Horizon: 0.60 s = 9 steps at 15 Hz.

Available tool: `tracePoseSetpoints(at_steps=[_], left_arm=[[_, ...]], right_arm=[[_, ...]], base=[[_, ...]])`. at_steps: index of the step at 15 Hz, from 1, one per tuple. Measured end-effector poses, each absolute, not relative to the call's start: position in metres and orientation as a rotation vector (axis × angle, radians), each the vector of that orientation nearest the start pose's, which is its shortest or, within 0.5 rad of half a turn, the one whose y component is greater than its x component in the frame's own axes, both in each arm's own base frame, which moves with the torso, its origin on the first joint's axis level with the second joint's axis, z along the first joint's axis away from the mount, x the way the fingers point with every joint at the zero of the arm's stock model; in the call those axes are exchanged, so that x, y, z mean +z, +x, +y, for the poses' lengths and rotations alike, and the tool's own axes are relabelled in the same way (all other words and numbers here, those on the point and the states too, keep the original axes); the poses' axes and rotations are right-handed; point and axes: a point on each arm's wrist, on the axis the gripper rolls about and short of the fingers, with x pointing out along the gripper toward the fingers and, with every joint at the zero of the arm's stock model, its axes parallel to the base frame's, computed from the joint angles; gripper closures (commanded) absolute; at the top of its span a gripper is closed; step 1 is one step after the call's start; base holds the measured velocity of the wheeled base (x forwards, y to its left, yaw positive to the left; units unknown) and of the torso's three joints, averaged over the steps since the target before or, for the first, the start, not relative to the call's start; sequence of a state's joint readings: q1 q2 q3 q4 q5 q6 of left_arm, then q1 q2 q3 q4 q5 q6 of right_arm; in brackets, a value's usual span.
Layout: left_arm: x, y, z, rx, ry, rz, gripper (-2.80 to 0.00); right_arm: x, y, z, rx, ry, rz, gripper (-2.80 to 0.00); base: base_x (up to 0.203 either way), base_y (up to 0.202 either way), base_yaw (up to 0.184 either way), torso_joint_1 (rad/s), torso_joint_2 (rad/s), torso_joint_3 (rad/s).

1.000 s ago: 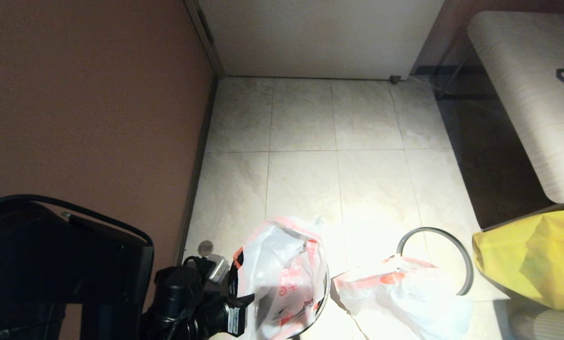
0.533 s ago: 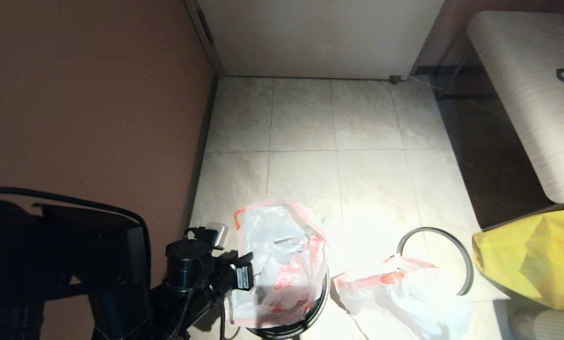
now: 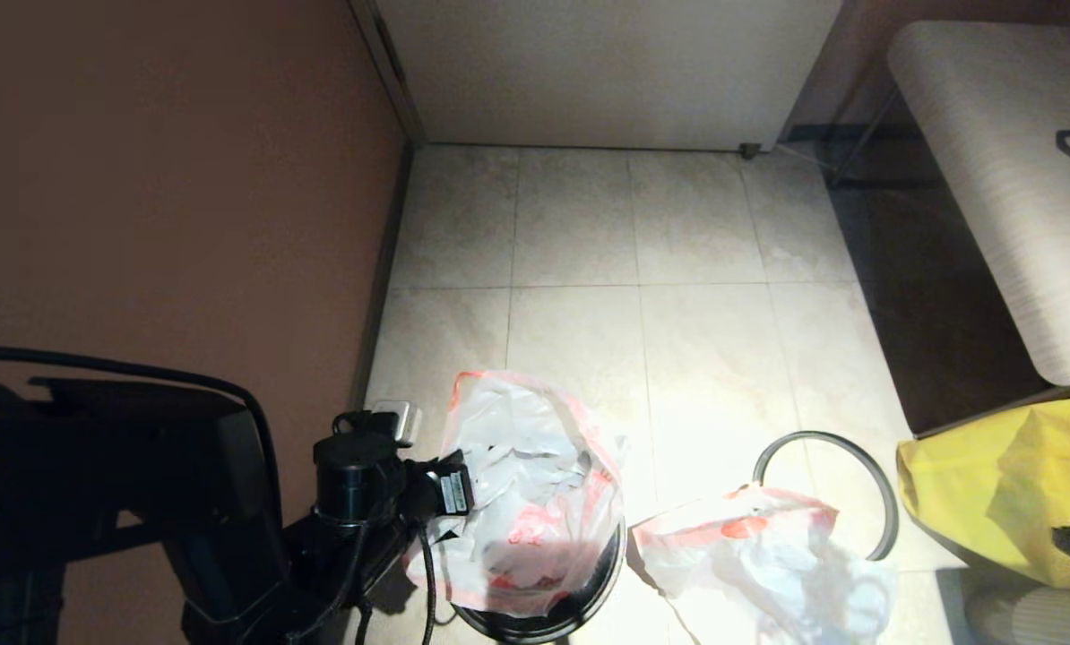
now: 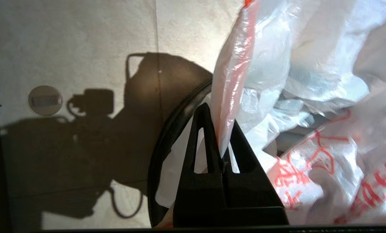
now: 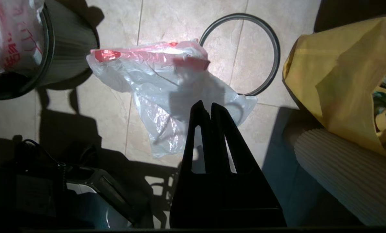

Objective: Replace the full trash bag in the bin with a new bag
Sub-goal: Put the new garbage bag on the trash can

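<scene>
Since the earlier frame we kept the full bag (image 3: 526,502) at about the same height in the bin (image 3: 589,605), left end effector (image 4: 221,129) clamped on its edge; right end effector (image 5: 207,108) closed, empty; new bag (image 3: 759,564) and hoop (image 3: 884,502) awaited fitting.

Black bin (image 3: 589,596), white/red-print bag (image 3: 526,502), yellow bag (image 3: 1001,488).

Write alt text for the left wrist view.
The left gripper is shut on the red-trimmed edge of a white trash bag that sits in the black bin. The arm's shadow falls on the pale tiled floor beside the bin.
</scene>
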<state>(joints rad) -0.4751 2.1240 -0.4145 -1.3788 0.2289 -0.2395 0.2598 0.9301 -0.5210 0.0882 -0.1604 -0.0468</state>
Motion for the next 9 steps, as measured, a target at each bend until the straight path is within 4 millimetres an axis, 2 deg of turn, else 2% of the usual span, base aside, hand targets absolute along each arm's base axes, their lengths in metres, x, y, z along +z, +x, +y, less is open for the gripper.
tracePoseSetpoints(at_steps=[2, 5, 9], left_arm=[[0.038, 0.276, -0.136, -0.199, -0.124, 0.345, 0.00], [0.038, 0.279, -0.136, -0.195, -0.126, 0.341, 0.00], [0.032, 0.283, -0.134, -0.184, -0.121, 0.357, 0.00]], right_arm=[[0.182, 0.125, 0.043, 0.154, -0.174, 0.554, 0.00], [0.161, 0.155, 0.084, 0.241, -0.178, 0.628, 0.00], [0.126, 0.179, 0.142, 0.365, -0.166, 0.657, 0.00]], base=[[0.000, 0.000, 0.000, 0.000, 0.00, 0.000], [0.000, 0.000, 0.000, 0.000, 0.00, 0.000], [0.000, 0.000, 0.000, 0.000, 0.00, 0.000]])
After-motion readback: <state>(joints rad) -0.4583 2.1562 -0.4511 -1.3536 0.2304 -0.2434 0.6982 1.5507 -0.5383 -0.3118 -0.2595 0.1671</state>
